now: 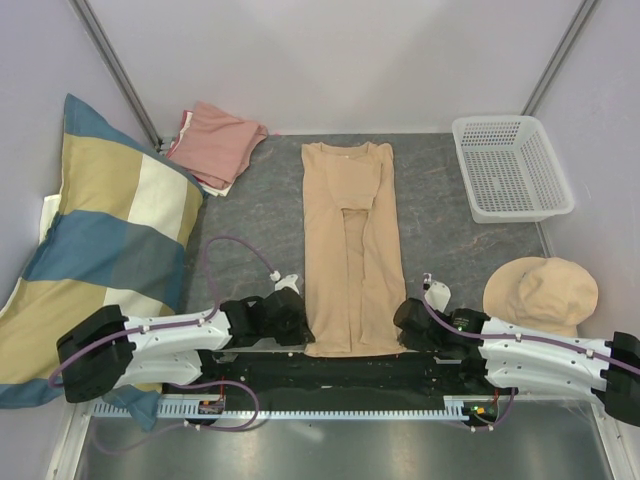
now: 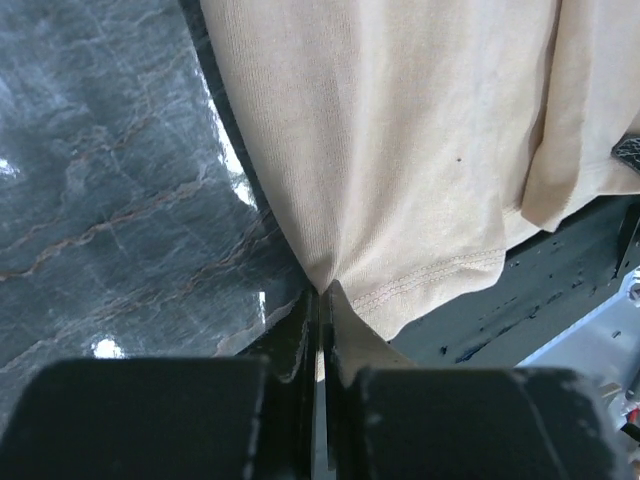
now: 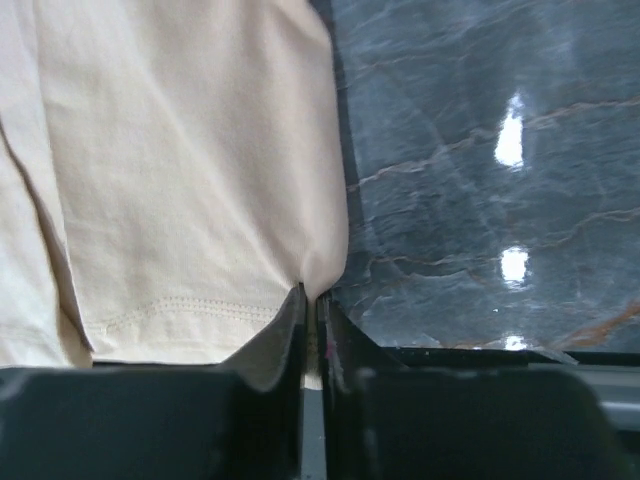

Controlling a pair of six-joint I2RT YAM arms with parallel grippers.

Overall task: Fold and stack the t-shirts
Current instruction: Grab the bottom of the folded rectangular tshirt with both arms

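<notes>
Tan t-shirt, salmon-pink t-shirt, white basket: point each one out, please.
tan t-shirt (image 1: pixel 328 250): top external view, left folded panel of its body.
salmon-pink t-shirt (image 1: pixel 218 143): top external view, centre of the folded cloth.
white basket (image 1: pixel 488 119): top external view, far rim.

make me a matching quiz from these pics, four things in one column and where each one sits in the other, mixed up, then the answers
Things
1. tan t-shirt
2. pink t-shirt
3. white basket
4. beige hat

Places
A. far right corner of the table
B. far left, next to the striped pillow
C. near right, beside the right arm
D. laid long down the middle, near hem pinched by the left gripper and right gripper

Pairs: 1-D, 2-B, 3-A, 4-C
</notes>
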